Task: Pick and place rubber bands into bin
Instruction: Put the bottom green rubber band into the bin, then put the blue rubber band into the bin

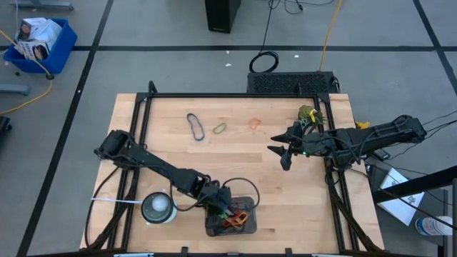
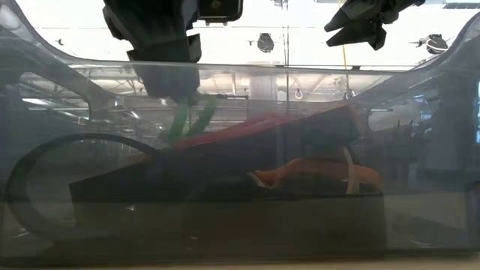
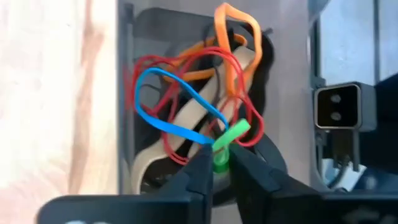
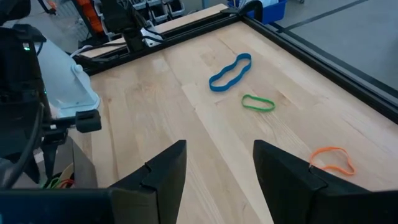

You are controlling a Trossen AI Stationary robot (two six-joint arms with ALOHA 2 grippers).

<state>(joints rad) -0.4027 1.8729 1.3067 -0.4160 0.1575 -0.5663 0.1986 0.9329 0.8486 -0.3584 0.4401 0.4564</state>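
Note:
The bin point(image 1: 210, 230), a shallow dark grey tray, sits near the table's front edge. It holds a tangle of rubber bands point(image 3: 186, 93) in red, blue, orange and tan. My left gripper point(image 3: 221, 164) is low over the bin, shut on a green rubber band point(image 3: 229, 135). Three loose bands lie flat on the wood toward the far side: a blue one point(image 4: 230, 71), a green one point(image 4: 258, 103) and an orange one point(image 4: 333, 158). My right gripper point(image 4: 217, 155) hangs open in the air over the table's right part point(image 1: 285, 151), touching nothing. My left gripper pinches one end of the green rubber band point(image 3: 220, 155) between its two fingertips. The fingers slant down into the bin from the table's left. The band sticks out past the fingertips and hangs below them point(image 2: 187, 120), its free end among the bands in the bin.
A round white object point(image 1: 158, 208) stands just left of the bin, with a thin white rod running from it toward the left edge. A small green-and-yellow thing point(image 1: 308, 114) sits at the table's far right. A black frame point(image 1: 214, 95) borders the table.

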